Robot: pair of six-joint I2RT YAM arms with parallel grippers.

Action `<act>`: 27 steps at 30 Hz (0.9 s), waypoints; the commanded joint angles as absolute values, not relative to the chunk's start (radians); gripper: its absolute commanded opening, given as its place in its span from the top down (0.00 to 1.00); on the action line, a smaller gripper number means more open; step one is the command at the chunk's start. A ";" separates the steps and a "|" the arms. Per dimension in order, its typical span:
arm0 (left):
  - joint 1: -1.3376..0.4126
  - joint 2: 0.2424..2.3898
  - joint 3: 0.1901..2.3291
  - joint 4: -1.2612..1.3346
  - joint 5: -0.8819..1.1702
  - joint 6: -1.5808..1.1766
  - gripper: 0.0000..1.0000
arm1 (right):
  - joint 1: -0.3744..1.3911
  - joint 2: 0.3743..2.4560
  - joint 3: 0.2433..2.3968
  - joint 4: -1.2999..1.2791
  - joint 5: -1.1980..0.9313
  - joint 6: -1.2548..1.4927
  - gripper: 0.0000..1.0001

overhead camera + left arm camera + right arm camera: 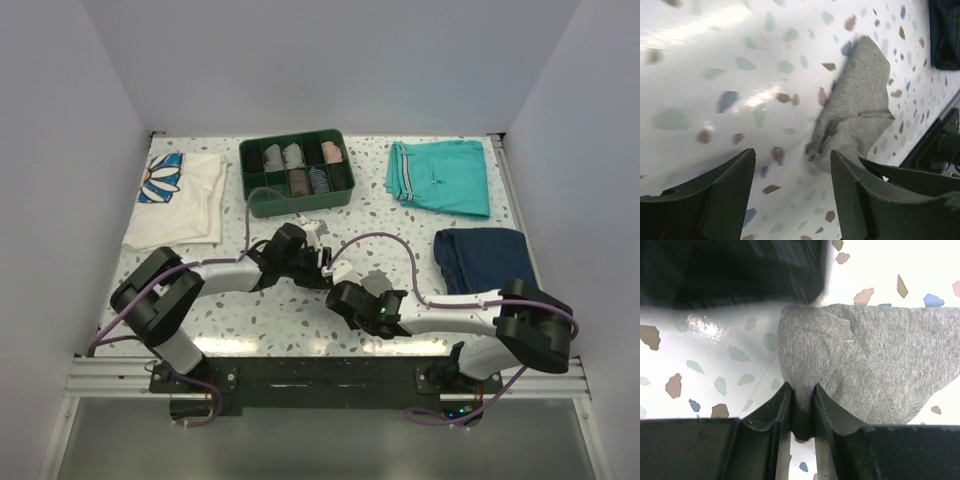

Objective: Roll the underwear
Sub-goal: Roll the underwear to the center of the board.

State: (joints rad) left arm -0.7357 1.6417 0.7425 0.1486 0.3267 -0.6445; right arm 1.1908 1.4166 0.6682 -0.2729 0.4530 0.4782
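Note:
The underwear [880, 355] is a small grey cloth lying on the speckled table. In the right wrist view my right gripper [802, 390] is shut on a pinched fold at its near edge. The left wrist view shows the underwear [860, 110] bunched just past my left gripper [792, 185], whose jaws stand open with only bare table between them; the right finger [855, 190] is close to the cloth's edge. In the top view the left gripper [325, 262] and right gripper [345, 295] meet at the table's middle and hide part of the cloth.
A green divided tray [300, 203] with rolled items stands at the back centre. Teal shorts [440, 175] lie back right, a navy folded garment [480, 258] at the right, and a white flower-print shirt [180, 200] at the back left.

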 commanded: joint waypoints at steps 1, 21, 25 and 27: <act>-0.623 1.496 0.671 0.100 0.241 -0.653 0.32 | 1.197 1.430 0.623 -0.210 0.387 0.543 0.80; -0.431 0.971 0.517 -0.269 0.031 -0.696 0.21 | 1.189 1.694 0.847 0.067 0.063 0.354 0.79; -0.431 0.979 0.502 -0.229 0.070 -0.690 0.21 | 1.117 1.620 0.711 0.224 -0.098 0.474 0.78; -0.431 0.989 0.502 -0.203 0.103 -0.675 0.21 | 1.056 1.611 0.640 0.330 -0.208 0.544 0.77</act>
